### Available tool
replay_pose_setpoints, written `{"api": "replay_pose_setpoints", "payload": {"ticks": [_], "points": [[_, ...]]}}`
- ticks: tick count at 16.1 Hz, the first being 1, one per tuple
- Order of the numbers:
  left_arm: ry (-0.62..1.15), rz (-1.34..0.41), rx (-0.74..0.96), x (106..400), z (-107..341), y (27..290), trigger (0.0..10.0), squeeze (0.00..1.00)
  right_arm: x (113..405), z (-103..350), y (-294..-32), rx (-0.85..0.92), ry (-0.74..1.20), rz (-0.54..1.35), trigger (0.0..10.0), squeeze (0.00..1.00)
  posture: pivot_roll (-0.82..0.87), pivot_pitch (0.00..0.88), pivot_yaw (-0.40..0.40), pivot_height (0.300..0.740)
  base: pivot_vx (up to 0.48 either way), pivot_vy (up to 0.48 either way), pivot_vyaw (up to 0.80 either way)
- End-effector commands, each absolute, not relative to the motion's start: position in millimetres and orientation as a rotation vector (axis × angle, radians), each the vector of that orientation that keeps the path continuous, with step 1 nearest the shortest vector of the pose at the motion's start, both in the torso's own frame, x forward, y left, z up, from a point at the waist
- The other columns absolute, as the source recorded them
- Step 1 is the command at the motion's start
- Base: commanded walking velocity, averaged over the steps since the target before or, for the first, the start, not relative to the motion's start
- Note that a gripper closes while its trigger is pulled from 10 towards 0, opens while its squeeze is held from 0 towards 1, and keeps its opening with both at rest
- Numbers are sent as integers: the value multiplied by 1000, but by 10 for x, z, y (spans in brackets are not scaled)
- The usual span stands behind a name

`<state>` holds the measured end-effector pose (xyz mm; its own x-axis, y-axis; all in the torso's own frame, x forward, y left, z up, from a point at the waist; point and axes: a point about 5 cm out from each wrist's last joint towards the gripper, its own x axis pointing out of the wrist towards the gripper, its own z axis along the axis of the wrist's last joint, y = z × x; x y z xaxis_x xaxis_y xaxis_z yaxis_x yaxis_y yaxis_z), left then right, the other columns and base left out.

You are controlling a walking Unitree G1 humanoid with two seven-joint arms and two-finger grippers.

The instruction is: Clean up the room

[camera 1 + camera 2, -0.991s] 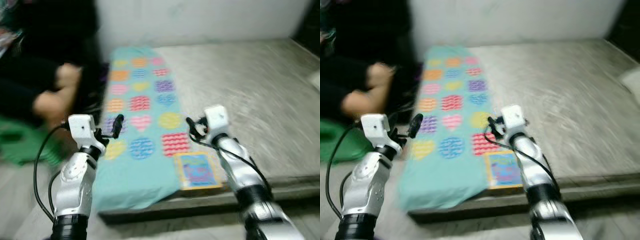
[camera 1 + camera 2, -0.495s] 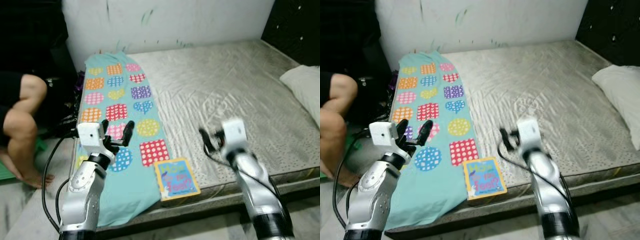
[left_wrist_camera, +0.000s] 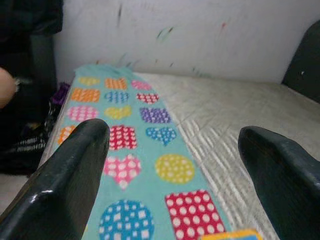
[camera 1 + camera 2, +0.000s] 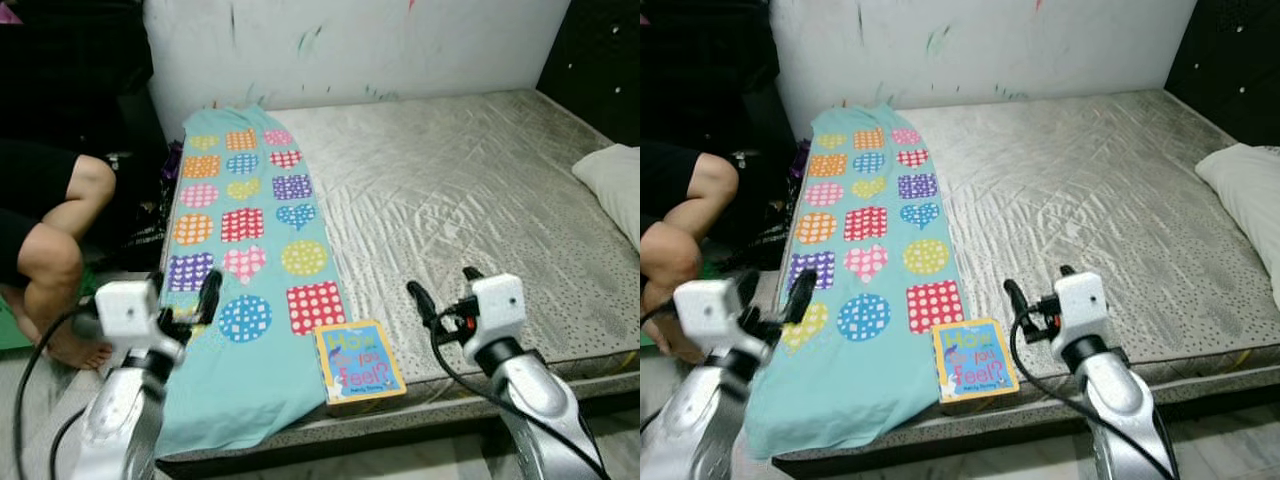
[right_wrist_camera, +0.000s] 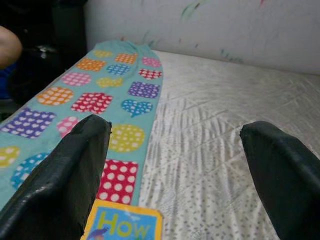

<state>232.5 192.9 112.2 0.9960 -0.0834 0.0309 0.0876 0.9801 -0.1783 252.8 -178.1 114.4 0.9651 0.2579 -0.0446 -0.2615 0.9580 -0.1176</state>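
Right, the book lies flat at the bed's near edge, overlapping the patterned cloth; it looks stiff and light, best pinched by its overhanging edge. Both the left gripper and right gripper hover with jaws apart, empty. A person sits beside the bed, a pillow at its far side.

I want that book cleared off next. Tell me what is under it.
The book lies at the mattress's near edge, its left part on the teal patterned cloth, its right part on bare mattress. Whatever is directly beneath the book is covered. Both grippers hover open, holding nothing.
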Motion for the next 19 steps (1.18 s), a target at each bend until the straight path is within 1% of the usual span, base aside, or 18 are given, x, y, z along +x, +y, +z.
{"api": "replay_pose_setpoints", "payload": {"ticks": [1, 2, 3, 9, 11, 13, 19], "points": [[-36, -88, -172, 2323, 1184, 1946, 10000, 0, 2524, 1213, -1743, -125, 8, 286, 10000, 0, -82, 0, 37, 740, 0, 0, 0], [-27, -117, -168, 2343, 1198, 1903, 10000, 0, 2511, 1240, -1667, -155, 0, 325, 10000, 0, -77, 0, 43, 740, 0, 0, 0], [-26, -126, -170, 2356, 1202, 1880, 10000, 0, 2513, 1248, -1641, -149, -9, 330, 10000, 0, -76, 0, 42, 740, 0, 0, 0], [6, -179, -209, 2383, 1202, 1754, 10000, 0, 2549, 1243, -1579, -123, -5, 316, 10000, 0, -81, 0, 69, 740, 0, 0, 766], [5, -222, -224, 2429, 1232, 1699, 10000, 0, 2582, 1239, -1610, -112, -7, 276, 10000, 0, -83, 0, 79, 740, 0, 0, 0], [4, -228, -232, 2447, 1258, 1687, 10000, 0, 2604, 1247, -1629, -106, -7, 256, 10000, 0, -84, 0, 76, 740, 0, 0, 0], [0, -251, -244, 2432, 1266, 1633, 10000, 0, 2634, 1286, -1643, -119, -16, 260, 10000, 0, -93, 0, 60, 740, 0, 0, 0]]}}
